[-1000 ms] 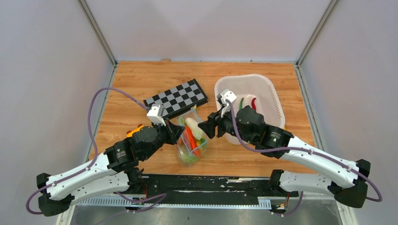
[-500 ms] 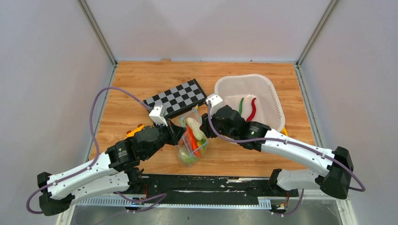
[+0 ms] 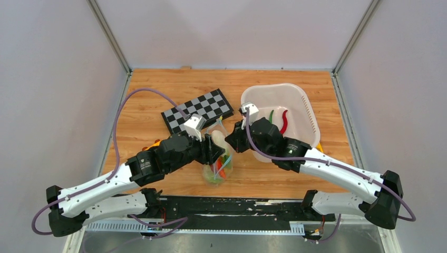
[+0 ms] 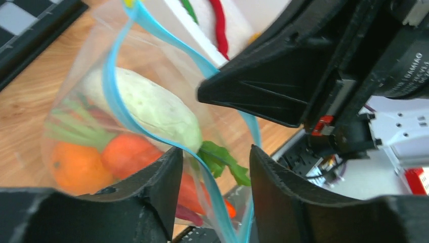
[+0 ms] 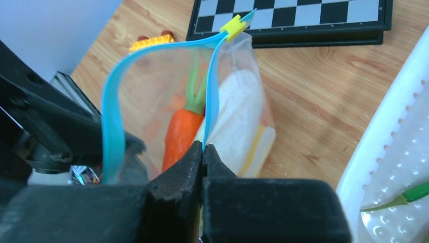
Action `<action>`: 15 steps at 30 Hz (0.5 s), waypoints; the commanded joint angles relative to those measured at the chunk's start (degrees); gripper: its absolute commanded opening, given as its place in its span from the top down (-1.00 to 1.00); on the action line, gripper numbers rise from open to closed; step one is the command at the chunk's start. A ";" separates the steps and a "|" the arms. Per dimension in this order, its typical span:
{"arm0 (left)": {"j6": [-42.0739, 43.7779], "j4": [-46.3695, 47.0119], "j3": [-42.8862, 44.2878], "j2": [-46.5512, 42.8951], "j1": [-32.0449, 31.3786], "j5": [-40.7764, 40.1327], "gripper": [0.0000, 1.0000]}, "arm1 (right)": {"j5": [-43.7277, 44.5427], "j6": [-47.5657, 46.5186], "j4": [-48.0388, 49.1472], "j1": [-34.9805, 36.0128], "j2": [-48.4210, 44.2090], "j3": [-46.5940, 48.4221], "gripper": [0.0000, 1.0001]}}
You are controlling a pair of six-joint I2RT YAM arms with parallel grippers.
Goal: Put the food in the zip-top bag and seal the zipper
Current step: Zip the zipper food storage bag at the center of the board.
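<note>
The bag (image 3: 215, 161) stands at the middle of the table (image 3: 158, 89), toward its near edge and between the two claws. Its mouth is turned up and the blue zipper (image 5: 112, 116) gapes in a loop. A white radish (image 4: 146, 104), a carrot (image 5: 179, 134) and an orange (image 4: 76, 167) can be seen inside, while a red pepper (image 3: 284, 121) and a green pepper (image 3: 271, 116) lie in the white basket (image 3: 305, 105) to the right. The bag is judged to be light, thin and floppy, slippery under hard pads, and likely to slump or twist if it is pulled by its film. The thicker zipper strip is judged the better place for it to be gripped, and for sealing, the yellow slider (image 5: 232, 24) at the far end would probably have to be drawn along it. The right claw (image 5: 203, 152) is clenched on the right-hand lip of the zipper, which is pinched flat between its pads. The left claw (image 4: 215, 157) is released, its fingers set apart with the left-hand lip running through the gap; whether either finger touches the strip cannot be told. Both arms are stretched forward and bent inward, so that the wrists are brought low to the bag from left and right and the claws are faced toward each other, close together.
</note>
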 commanded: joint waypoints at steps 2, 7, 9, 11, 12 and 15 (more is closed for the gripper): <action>5.04 0.00 5.53 4.28 -0.29 9.92 -0.31 | 2.87 8.72 7.07 -0.86 -1.97 -0.24 1.00; 6.95 -5.29 7.78 6.48 -2.46 6.76 -0.45 | 3.99 14.64 9.39 -1.22 -1.94 -1.42 1.00; 8.11 -8.16 9.34 7.72 -4.71 3.42 -0.52 | 4.70 15.31 9.15 -1.29 -1.41 -0.90 1.00; 8.76 -10.25 10.59 9.22 -6.18 1.31 -0.53 | 4.67 15.60 9.52 -1.52 -1.02 -0.38 1.00; 8.87 -11.05 10.91 9.83 -6.82 0.17 -0.54 | 4.54 15.66 9.58 -1.63 -0.91 -0.14 1.00; 8.81 -11.94 11.15 10.88 -8.26 -1.86 -0.54 | 4.78 15.49 9.36 -1.79 -0.68 0.69 1.00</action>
